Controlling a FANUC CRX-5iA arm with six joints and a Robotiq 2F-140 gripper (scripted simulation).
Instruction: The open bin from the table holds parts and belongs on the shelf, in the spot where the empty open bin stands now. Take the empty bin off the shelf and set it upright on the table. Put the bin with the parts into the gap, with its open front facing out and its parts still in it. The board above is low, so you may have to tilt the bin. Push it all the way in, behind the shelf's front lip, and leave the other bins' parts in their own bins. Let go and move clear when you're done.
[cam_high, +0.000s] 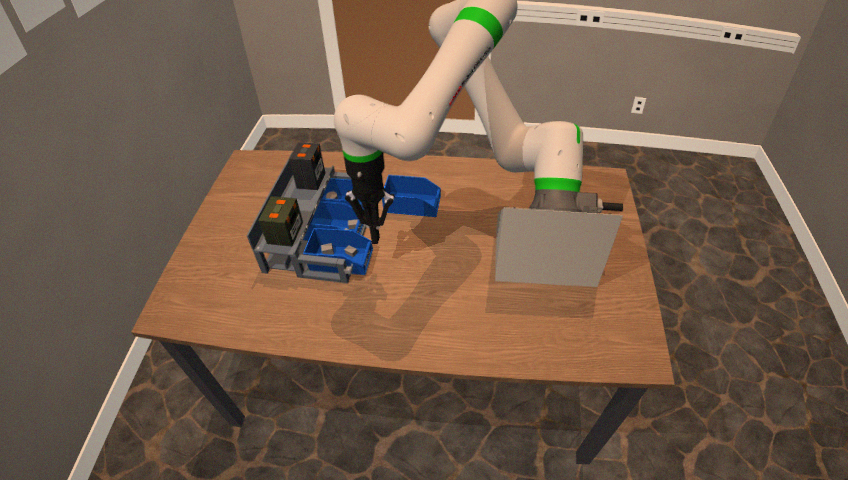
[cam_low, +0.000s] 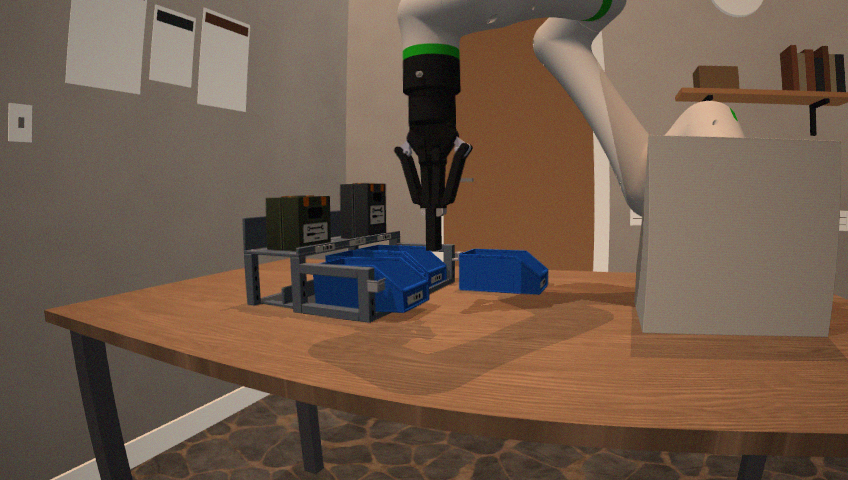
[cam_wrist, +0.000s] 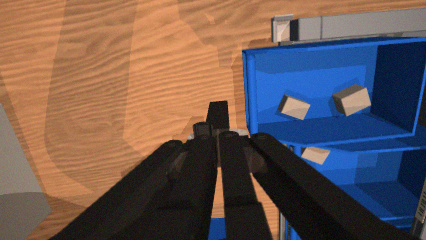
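Observation:
A grey shelf (cam_high: 262, 256) (cam_low: 333, 271) (cam_wrist: 360, 24) holds three blue open bins side by side, fronts facing out. The near bin (cam_high: 309, 242) (cam_low: 357, 286) (cam_wrist: 320, 70) holds tan blocks (cam_wrist: 294, 106). The middle bin (cam_high: 326, 223) (cam_wrist: 380, 192) also holds a tan block (cam_wrist: 315, 155). The far bin (cam_high: 342, 189) holds a round part. An empty blue bin (cam_high: 416, 193) (cam_low: 499, 271) stands upright on the table in front of the shelf's far end. My gripper (cam_high: 374, 237) (cam_low: 433, 240) (cam_wrist: 220, 115) is shut on nothing, pointing down, just in front of the middle bin's open front.
Two dark boxes (cam_high: 279, 221) (cam_high: 307, 164) (cam_low: 303, 220) stand on the shelf's upper board. A large grey box (cam_high: 556, 246) (cam_low: 737, 237) stands on the table (cam_high: 416, 321) to the right, in front of the arm's base.

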